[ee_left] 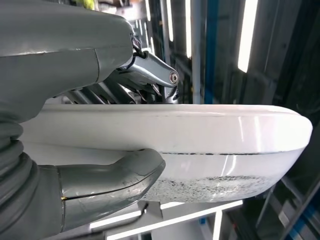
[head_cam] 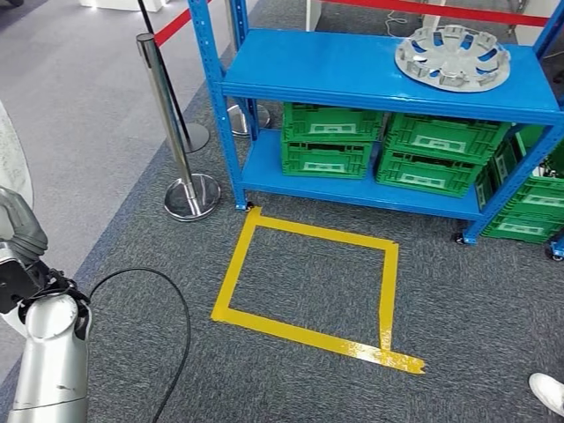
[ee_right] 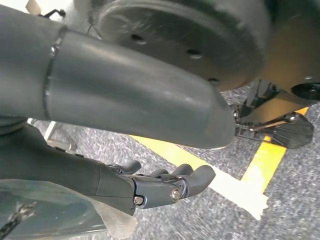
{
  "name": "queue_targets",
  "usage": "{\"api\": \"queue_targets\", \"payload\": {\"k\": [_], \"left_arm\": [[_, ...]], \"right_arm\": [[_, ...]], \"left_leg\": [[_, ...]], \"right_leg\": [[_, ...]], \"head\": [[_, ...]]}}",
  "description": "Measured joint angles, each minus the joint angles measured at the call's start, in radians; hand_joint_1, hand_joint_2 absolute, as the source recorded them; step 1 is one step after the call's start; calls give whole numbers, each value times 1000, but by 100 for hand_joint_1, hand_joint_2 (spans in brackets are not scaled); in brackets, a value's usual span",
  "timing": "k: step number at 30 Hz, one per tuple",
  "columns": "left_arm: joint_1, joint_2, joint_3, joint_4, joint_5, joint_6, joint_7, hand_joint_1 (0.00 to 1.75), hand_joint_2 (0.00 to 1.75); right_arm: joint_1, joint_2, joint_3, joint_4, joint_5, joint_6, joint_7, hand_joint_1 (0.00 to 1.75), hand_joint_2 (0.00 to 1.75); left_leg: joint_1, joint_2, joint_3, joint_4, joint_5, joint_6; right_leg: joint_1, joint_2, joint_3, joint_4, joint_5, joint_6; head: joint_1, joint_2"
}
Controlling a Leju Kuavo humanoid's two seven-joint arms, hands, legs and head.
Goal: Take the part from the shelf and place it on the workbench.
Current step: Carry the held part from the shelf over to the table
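Grey carpet with a yellow taped square (head_cam: 313, 291) fronts the blue shelf (head_cam: 373, 75). The left hand (ee_left: 113, 130) clamps a white part (ee_left: 211, 145) by its rim (smooth, stiff, probably light and slippery). The right hand (ee_right: 158, 182) hangs loosely curled, empty.
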Motion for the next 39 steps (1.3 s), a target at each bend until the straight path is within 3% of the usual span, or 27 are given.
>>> {"api": "queue_targets", "payload": {"k": [2, 3, 4, 6, 8, 10, 12, 13, 15, 17, 19, 21, 22, 23, 25, 27, 28, 29, 30, 32, 34, 36, 37, 39], "left_arm": [[-9, -13, 13, -10, -26, 0, -1, 175, 175], [-15, -20, 21, -15, -40, 0, -2, 175, 175], [-18, -27, 30, -20, -53, 0, -2, 175, 175], [-20, -38, 48, -30, -68, 0, -3, 175, 175], [-22, -47, 63, -35, -66, 0, -3, 175, 175], [-21, -56, 72, -35, -86, 0, -3, 175, 175], [-16, -63, 81, -35, -114, 0, -3, 175, 175], [-14, -64, 87, -35, -115, 0, -3, 175, 175], [-10, -65, 96, -34, -104, 0, -3, 175, 175], [-8, -65, 99, -34, -90, 0, -3, 175, 175], [-8, -64, 100, -33, -59, 0, 0, 175, 175], [-4, -58, 101, -29, -28, 0, 7, 175, 175], [-2, -54, 102, -28, -19, 0, 10, 175, 175], [-1, -51, 105, -27, -13, 0, 10, 175, 175], [2, -47, 114, -27, -11, 0, 7, 175, 175], [9, -46, 125, -26, -14, 0, 5, 175, 175], [13, -46, 130, -26, -15, 0, 4, 175, 175], [16, -45, 135, -26, -15, 0, 4, 175, 175], [18, -44, 139, -26, -15, 0, 4, 175, 175], [18, -43, 144, -26, -14, 0, 3, 175, 175], [18, -40, 144, -26, -6, 0, 4, 175, 175], [23, -34, 146, -27, 8, 0, 7, 175, 175], [27, -30, 147, -27, 15, 0, 9, 175, 175], [31, -25, 149, -28, 29, 0, 10, 175, 175]], "right_arm": [[-3, 0, 0, 0, 2, 0, 0, 0, 0], [-3, 0, 0, 0, 3, 0, 0, 0, 0], [-4, 0, 0, 0, 4, 0, 0, 0, 0], [-6, 0, 0, 0, 5, -2, 0, 0, 0], [-8, 0, 0, 0, 4, -5, 2, 0, 0], [-7, 0, 0, 0, 4, -8, 4, 0, 0], [-3, 0, -1, 0, 4, -7, 6, 0, 0], [-2, 0, -1, 0, 4, -6, 6, 0, 0], [-1, 0, -1, 0, 4, -4, 7, 0, 0], [-1, 0, -1, 0, 4, -3, 9, 0, 0], [-1, 0, -1, 0, 4, -4, 18, 0, 0], [-2, -1, -3, 0, 3, -7, 32, 0, 0], [-2, -2, -4, 0, 2, -9, 38, 0, 0], [-2, -4, -6, -1, -1, -11, 41, 0, 0], [1, -9, -11, -1, -6, -13, 48, 0, 0], [5, -15, -15, -1, -11, -14, 53, 0, 0], [6, -18, -16, -1, -12, -14, 54, 0, 0], [6, -20, -17, -1, -13, -14, 55, 0, 0], [5, -22, -18, -2, -14, -14, 55, 0, 0], [4, -24, -21, -2, -16, -14, 56, 0, 0], [3, -26, -27, -2, -24, -19, 58, 0, 0], [1, -28, -38, -4, -38, -27, 61, 0, 0], [0, -31, -44, -6, -46, -30, 62, 0, 0], [-1, -37, -58, -10, -58, -34, 63, 0, 0]], "left_leg": [[-8, 49, 69, -134, 45, 9], [-13, 66, 85, -171, 53, 15], [-18, 70, 88, -183, 51, 21], [-18, 46, 84, -189, 59, 35], [-14, 25, 82, -196, 68, 50], [-13, 2, 78, -198, 73, 59], [-14, -24, 75, -198, 76, 61], [-14, -39, 74, -197, 76, 61], [-14, -68, 74, -194, 77, 59], [-13, -94, 70, -187, 77, 53], [-11, -117, 59, -182, 80, 41], [-6, -137, 51, -181, 84, 28], [-6, -127, 46, -175, 79, 23], [-7, -104, 35, -152, 63, 18], [-7, -42, -14, -44, 4, 9], [-2, -20, -72, 83, -47, 1], [0, -17, -81, 106, -48, 0], [1, -14, -71, 88, -31, -1], [1, -4, -41, 32, 2, 0], [-6, 42, 33, -110, 55, 8], [-15, 69, 66, -176, 66, 20], [-19, 47, 65, -180, 67, 33], [-18, 35, 67, -184, 69, 39], [-13, 13, 71, -191, 74, 52]], "right_leg": [[5, -22, 2, 1, -3, 6], [7, -32, 3, 2, -4, 10], [9, -43, 4, 2, -5, 15], [6, -57, 3, 2, -8, 26], [2, -17, -17, 43, -39, 35], [-1, 42, -74, 167, -103, 38], [-1, 62, -133, 286, -144, 38], [-1, 64, -141, 299, -137, 37], [-2, 75, -100, 204, -71, 35], [-8, 121, -36, 67, -16, 33], [-9, 147, -8, 13, -9, 32], [-8, 127, -2, 9, -7, 25], [-8, 115, -1, 6, -4, 19], [-8, 102, 1, 2, -2, 13], [-5, 74, 3, -2, -1, 4], [-1, 45, 3, -1, -4, 0], [0, 30, 3, -1, -5, 0], [0, 16, 4, -1, -6, 1], [1, 2, 6, -1, -8, 2], [4, -22, 11, 0, -14, 8], [9, -43, 15, 1, -19, 18], [7, -62, 22, -1, -25, 29], [5, -53, 22, 4, -32, 35], [1, 1, -2, 60, -70, 42]], "head": [[0, 0], [1, 0], [1, 0], [1, 0], [3, 0], [6, 0], [7, 0], [7, 0], [6, 0], [6, 0], [6, 0], [6, 0], [5, 0], [2, 0], [-4, 0], [-6, 0], [-6, 0], [-6, 0], [-6, 0], [-6, 0], [-6, 0], [-5, 0], [-5, 0], [-1, 0]]}}
